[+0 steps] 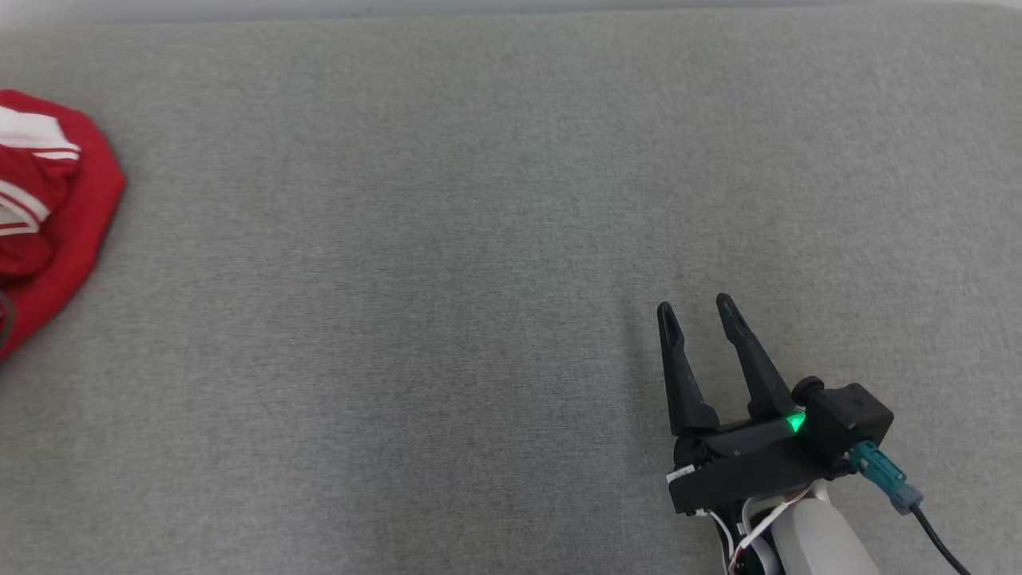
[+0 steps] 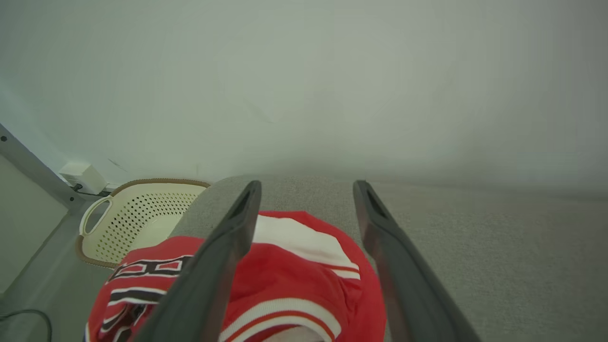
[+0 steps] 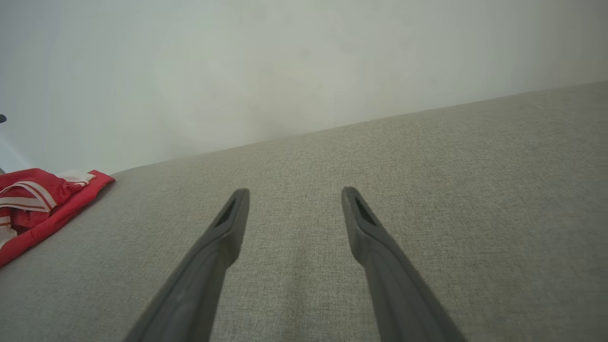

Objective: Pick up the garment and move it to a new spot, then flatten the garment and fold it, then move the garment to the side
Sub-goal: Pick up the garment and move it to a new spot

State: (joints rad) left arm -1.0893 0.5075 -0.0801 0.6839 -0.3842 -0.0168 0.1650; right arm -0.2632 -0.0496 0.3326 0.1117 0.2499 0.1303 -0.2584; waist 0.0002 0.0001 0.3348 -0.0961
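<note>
1. Grey woven cloth covers the bench (image 1: 447, 279) in the head view. The garment (image 1: 48, 216), red with white stripes, lies crumpled at the far left edge of this view, partly cut off by the frame. The right end effector (image 1: 695, 305) is at the lower right, well apart from the garment. Its two dark fingers are spread wide with nothing between them, and a green light (image 1: 794, 422) glows at its base.

2. In the left wrist view, the left end effector (image 2: 308, 185) is over the garment (image 2: 294, 280), its fingers wide apart and the red cloth showing between and below them. The fingers do not touch the cloth. The garment bears dark lettering and white bands and sits by a rounded corner of the bench. Beyond that corner stands a cream perforated basket (image 2: 137, 213) with a brown rim, with a pale wall (image 2: 304, 71) behind.

3. In the right wrist view, the right end effector (image 3: 295, 191) is above bare bench cloth, jaws wide and empty. The garment (image 3: 38, 199) lies at the far left, near the bench's back edge.
</note>
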